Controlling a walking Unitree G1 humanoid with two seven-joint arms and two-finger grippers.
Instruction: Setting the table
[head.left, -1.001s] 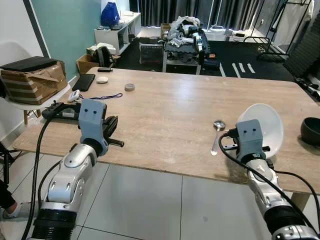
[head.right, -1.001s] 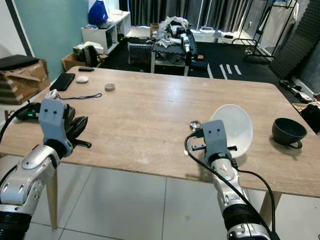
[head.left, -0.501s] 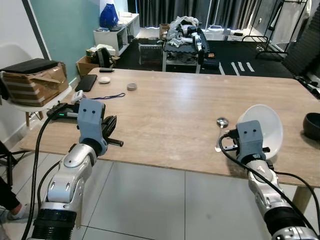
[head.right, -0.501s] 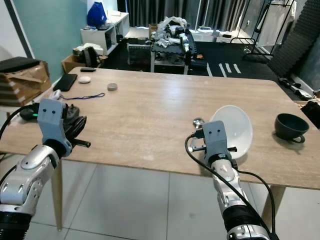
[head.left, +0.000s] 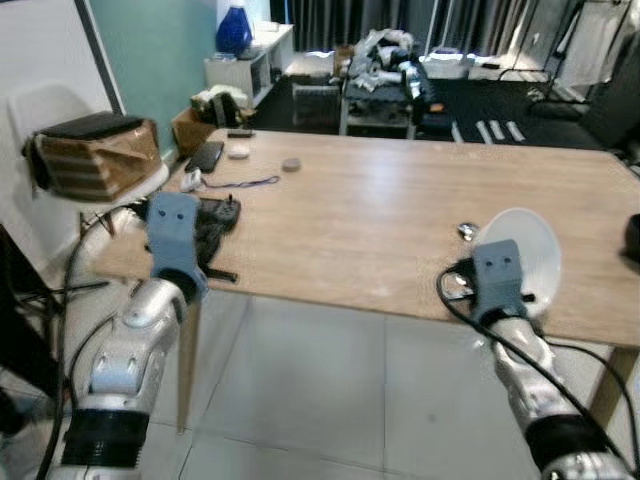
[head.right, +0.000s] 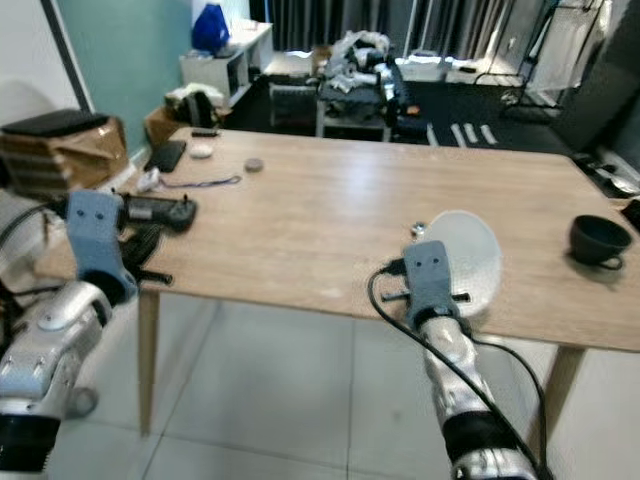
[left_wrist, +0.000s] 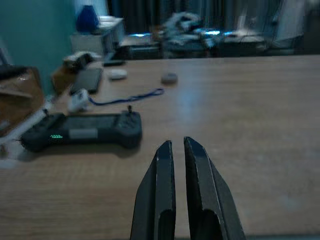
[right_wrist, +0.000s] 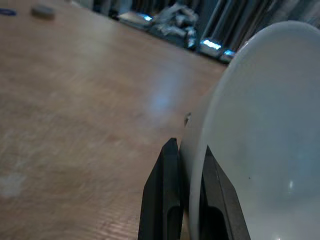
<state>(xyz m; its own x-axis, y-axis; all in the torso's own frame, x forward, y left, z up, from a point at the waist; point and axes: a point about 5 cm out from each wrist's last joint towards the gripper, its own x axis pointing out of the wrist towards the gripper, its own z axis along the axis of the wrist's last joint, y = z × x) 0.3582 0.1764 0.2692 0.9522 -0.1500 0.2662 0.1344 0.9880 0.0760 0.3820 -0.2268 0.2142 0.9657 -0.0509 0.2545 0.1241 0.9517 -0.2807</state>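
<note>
Right wrist view shows the white bowl (right_wrist: 260, 130) tipped on edge, its rim pinched between the two black fingers of the right gripper (right_wrist: 184, 150), so that gripper is closed on the bowl's wall. In the head views the bowl is held over the near right edge of the wooden table (head.left: 380, 210), with a spoon (head.left: 466, 231) lying just beyond it and a dark cup (head.right: 598, 240) further toward the right end. The left gripper (left_wrist: 175, 150) hovers empty near the table's left end, its fingers drawn narrow with only a slim gap, pointing past a black game controller (left_wrist: 82, 131). The setting looks barely begun: the bowl is not yet set down flat, and spoon and cup appear loosely placed, not arranged as a place setting. Beyond, the table carries a phone (head.left: 205, 156), a blue cord (left_wrist: 127, 98) and a small round disc (head.left: 291, 164); the room has pale floor tiles, a teal wall and cluttered shelving.
</note>
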